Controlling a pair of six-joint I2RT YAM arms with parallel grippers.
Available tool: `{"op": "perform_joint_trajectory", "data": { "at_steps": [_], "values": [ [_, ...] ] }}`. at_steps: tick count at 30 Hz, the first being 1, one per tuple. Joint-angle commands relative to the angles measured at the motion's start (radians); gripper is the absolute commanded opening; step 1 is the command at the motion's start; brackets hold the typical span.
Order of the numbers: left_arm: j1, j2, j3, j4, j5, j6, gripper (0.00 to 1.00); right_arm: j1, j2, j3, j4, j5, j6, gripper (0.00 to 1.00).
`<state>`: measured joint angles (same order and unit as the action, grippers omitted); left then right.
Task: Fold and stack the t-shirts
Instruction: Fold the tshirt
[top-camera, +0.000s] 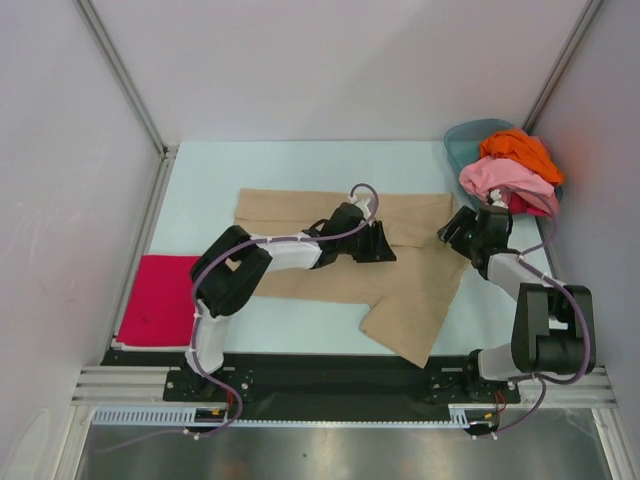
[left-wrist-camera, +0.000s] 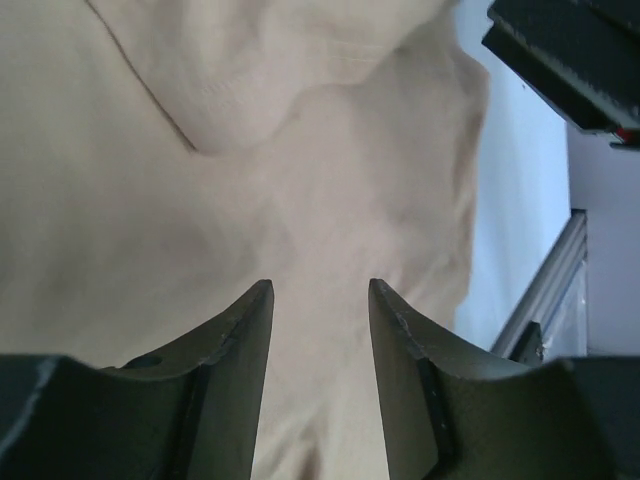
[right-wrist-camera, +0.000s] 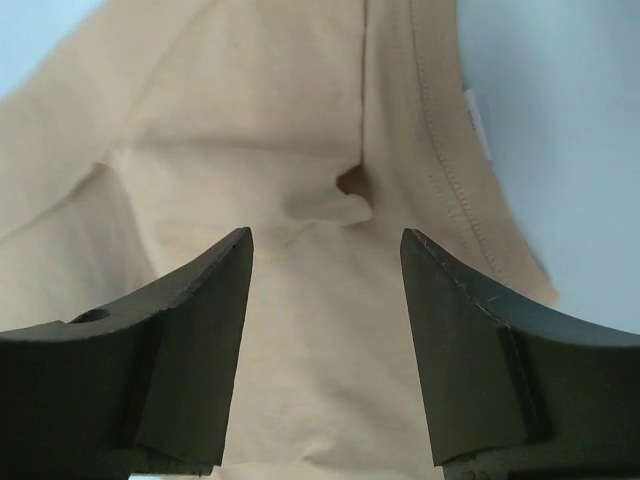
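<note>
Tan t-shirt (top-camera: 340, 265): spread over the middle of the table (top-camera: 300, 165), partly folded. A long band runs from centre left to centre right of the overhead frame, and a flap hangs toward the lower centre. The cloth lies flat with soft creases.

Left wrist view: tan cloth (left-wrist-camera: 250, 170) fills nearly the whole frame, with a curved seam in the upper left.
Right wrist view: a stitched hem of the same shirt (right-wrist-camera: 300, 330) runs down the right side. There is a small pucker in the cloth at centre and a small white tag (right-wrist-camera: 478, 125) at the edge.

Magenta-red shirt (top-camera: 160, 300): a folded flat rectangle at the lower left of the table, well apart from the tan one.

Pink shirt (top-camera: 500, 180), orange shirt (top-camera: 520, 150) and a bit of red cloth (top-camera: 525, 205): heaped in the teal basin (top-camera: 462, 140) at the upper right, spilling over its near rim.

Left gripper (top-camera: 385, 243) (left-wrist-camera: 320, 290): over the middle of the tan shirt. Its jaws stand moderately apart with nothing between them, only cloth below.

Right gripper (top-camera: 460, 228) (right-wrist-camera: 325, 240): over the right end of the tan shirt, near the basin. Its jaws stand wider and hold nothing. Whether the tips touch the cloth, I cannot tell.

The two grippers face each other, near but apart. The right one's dark body shows in the upper right of the left wrist view.
</note>
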<state>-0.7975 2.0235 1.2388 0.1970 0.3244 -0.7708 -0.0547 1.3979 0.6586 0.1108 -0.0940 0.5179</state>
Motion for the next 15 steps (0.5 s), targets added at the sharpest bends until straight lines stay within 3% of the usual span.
{"op": "perform_joint_trajectory", "data": {
  "at_steps": [1, 8, 10, 15],
  "values": [
    [0.011, 0.064, 0.097, -0.016, -0.054, -0.01, 0.49, -0.007, 0.065, 0.044, 0.059, -0.072, -0.145, 0.65],
    [0.012, 0.136, 0.192, -0.108, -0.18, 0.079, 0.55, -0.039, 0.179, 0.096, 0.113, -0.164, -0.139, 0.56],
    [0.012, 0.175, 0.24, -0.137, -0.179, 0.097, 0.54, -0.04, 0.191, 0.104, 0.116, -0.17, -0.134, 0.5],
    [0.017, 0.236, 0.327, -0.169, -0.177, 0.096, 0.52, -0.05, 0.197, 0.108, 0.104, -0.2, -0.14, 0.51]
  ]
}}
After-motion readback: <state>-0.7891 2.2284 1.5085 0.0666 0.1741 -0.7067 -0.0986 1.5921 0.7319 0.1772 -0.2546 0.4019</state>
